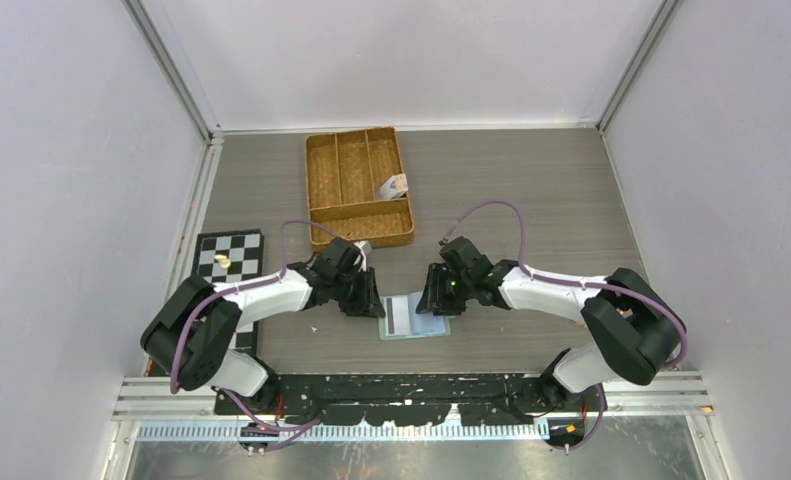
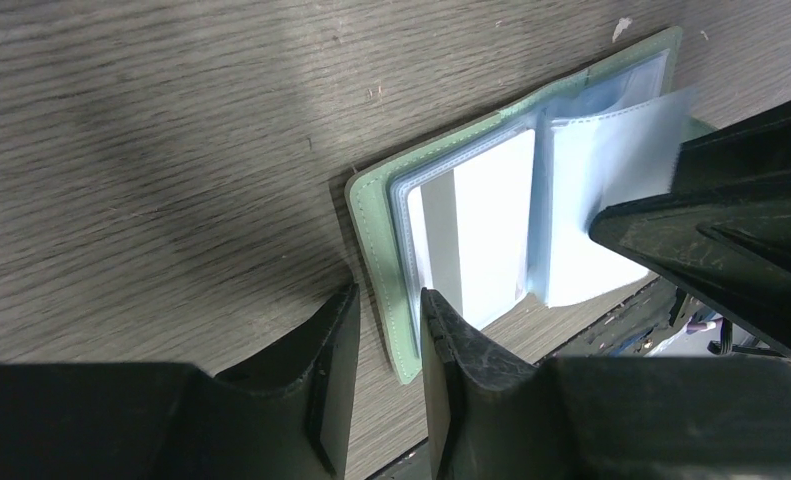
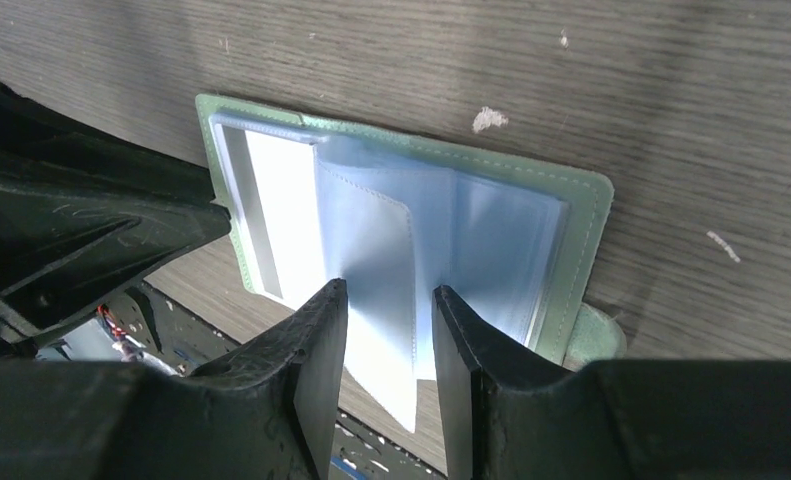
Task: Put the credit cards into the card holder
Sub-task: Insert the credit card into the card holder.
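Observation:
The sage-green card holder lies open on the table between both arms, with its clear sleeves fanned out. A pale card with a grey stripe sits in its left sleeve, also showing in the right wrist view as the card. My left gripper straddles the green cover's left edge with a gap still visible, so it is only partly open. My right gripper is open around an upright clear sleeve without pinching it. From above, the left gripper and the right gripper flank the holder.
A woven brown divided tray stands behind the arms with a small pale object leaning in its right compartment. A small chessboard carrying one piece lies at the left. The table's near edge runs just in front of the holder.

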Tool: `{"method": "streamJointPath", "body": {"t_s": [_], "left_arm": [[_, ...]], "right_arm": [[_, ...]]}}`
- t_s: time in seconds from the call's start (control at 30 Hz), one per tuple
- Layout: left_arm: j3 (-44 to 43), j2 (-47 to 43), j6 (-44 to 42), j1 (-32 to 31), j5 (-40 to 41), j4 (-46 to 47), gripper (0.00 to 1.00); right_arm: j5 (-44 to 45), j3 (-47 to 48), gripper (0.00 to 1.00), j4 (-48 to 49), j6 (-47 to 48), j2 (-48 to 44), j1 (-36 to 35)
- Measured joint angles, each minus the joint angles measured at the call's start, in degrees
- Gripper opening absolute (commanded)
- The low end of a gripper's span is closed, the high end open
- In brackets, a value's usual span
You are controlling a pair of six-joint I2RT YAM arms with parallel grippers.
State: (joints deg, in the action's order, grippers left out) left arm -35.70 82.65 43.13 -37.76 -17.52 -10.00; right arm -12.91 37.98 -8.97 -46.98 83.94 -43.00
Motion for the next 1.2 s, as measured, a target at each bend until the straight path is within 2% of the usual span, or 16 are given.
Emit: {"method": "streamJointPath", "body": {"t_s": [0.43, 0.9, 1.03, 1.2], "left_arm": [[0.4, -0.8, 0.0, 0.0, 0.5, -0.1, 0.33], [2.4, -7.4, -0.6, 0.2, 6.3, -3.4, 0.51], [2.6, -9.9, -1.5, 0.9, 8.3, -5.3, 0.53], [1.8, -13.1, -3.2, 1.5, 11.1, -8.9, 0.55]], "right_arm": [[-0.3, 2.6, 0.42, -2.1, -0.4, -2.0, -1.9], [-1.2, 8.6, 0.42, 0.0, -0.6, 7.0, -8.2], [-0.7, 10.1, 0.51, -0.2, 0.0, 6.6, -9.4], [2.6, 14.7, 0.62, -5.1, 3.8, 5.0, -8.5]]}}
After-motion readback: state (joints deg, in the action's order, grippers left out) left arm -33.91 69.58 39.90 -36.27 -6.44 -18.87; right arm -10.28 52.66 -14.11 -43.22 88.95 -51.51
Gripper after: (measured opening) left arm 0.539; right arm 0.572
